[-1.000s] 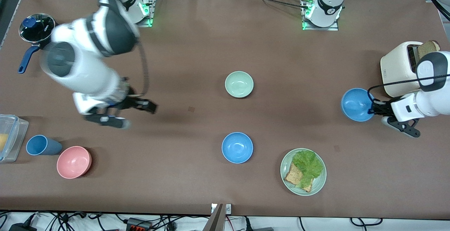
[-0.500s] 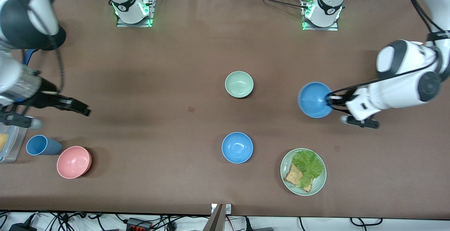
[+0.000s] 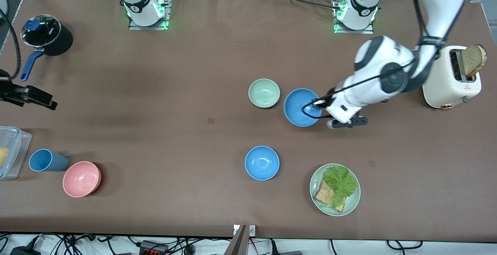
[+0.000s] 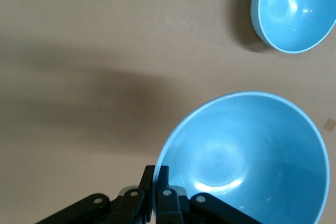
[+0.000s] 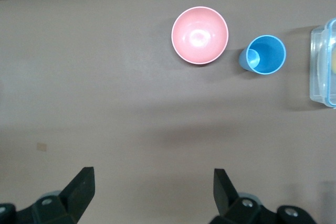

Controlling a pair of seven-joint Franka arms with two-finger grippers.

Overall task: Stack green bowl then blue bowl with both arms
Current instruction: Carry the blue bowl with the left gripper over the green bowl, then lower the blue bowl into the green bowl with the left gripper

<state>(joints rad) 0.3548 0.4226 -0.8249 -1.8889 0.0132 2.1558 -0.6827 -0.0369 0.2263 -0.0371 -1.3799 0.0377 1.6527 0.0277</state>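
The left gripper (image 3: 319, 107) is pinching the rim of a blue bowl (image 3: 301, 107) and holds it up over the table, just beside the green bowl (image 3: 264, 92), on the side toward the left arm's end of the table. In the left wrist view the two fingers (image 4: 156, 192) are pressed together on the edge of this blue bowl (image 4: 247, 156), one inside and one outside the rim, and the bowl is tilted a little. The green bowl stands upright on the table (image 3: 194, 72), near the middle, with nothing in it. The second blue bowl (image 3: 262, 163) stands on the table nearer to the front camera than the green bowl, well apart from it; the left wrist view shows it also (image 4: 294, 10). The right gripper (image 3: 35, 96) is up in the air at the right arm's end of the table, and its fingers (image 5: 79, 186) are spread wide with nothing between them; this arm waits. Under it the right wrist view shows a pink bowl (image 5: 200, 35), a blue cup (image 5: 265, 54) just beside it, and a clear container (image 5: 324, 62). A plate with lettuce and bread (image 3: 335, 189) is near the front edge, a toaster (image 3: 450, 77) with a slice of bread stands at the left arm's end, and a black pot (image 3: 46, 35) at the right arm's end
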